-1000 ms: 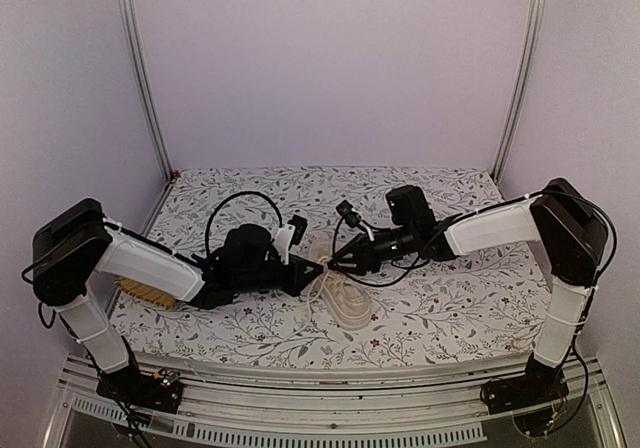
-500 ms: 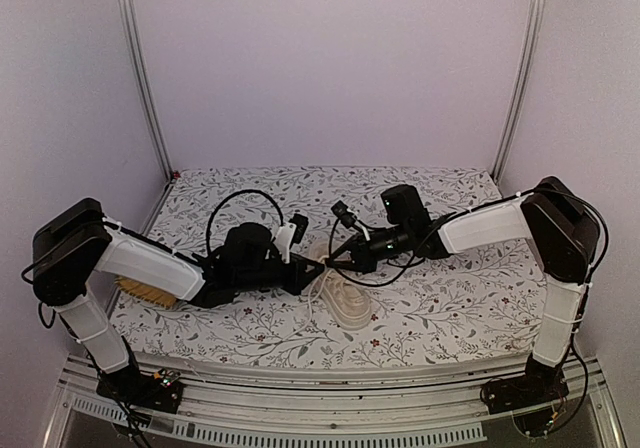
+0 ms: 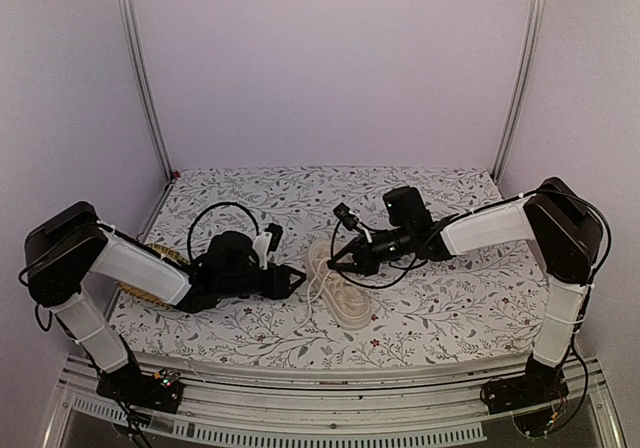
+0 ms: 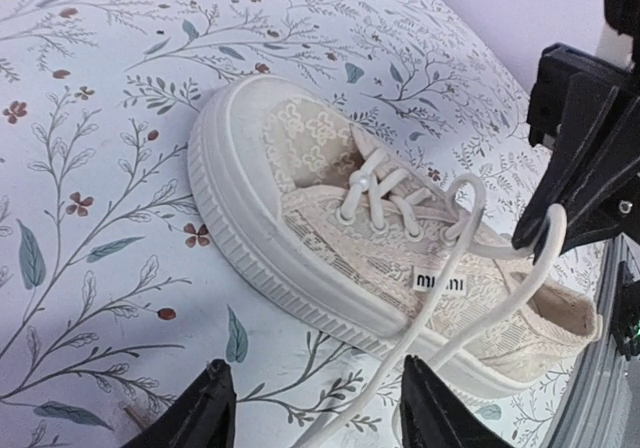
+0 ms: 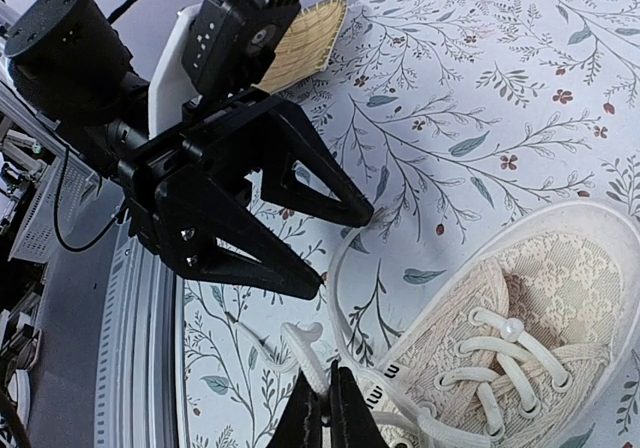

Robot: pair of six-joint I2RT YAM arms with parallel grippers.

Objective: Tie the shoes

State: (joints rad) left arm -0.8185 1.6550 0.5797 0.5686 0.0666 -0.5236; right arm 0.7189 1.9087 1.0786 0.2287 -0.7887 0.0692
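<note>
The cream lace-up shoe (image 3: 343, 295) lies on the flowered table cover between both arms, its toe pointing away from the bases. In the right wrist view my right gripper (image 5: 326, 400) is shut on a white lace (image 5: 318, 353) beside the shoe (image 5: 540, 328). My left gripper (image 4: 316, 418) stands open low over the cover just left of the shoe (image 4: 330, 198). A slack lace (image 4: 440, 298) runs between its fingers without being pinched. From above, the left gripper (image 3: 297, 280) sits a little apart from the right gripper (image 3: 336, 265).
A yellow woven mat (image 3: 160, 258) lies under my left forearm, and its corner (image 5: 305, 40) shows behind the left wrist. Black cables loop over both wrists. Metal frame posts stand at the back corners, and the table's front edge runs just before the arm bases.
My left gripper has opened, let go of the lace and drawn back to the left. My right gripper has closed on the lace beside the shoe.
</note>
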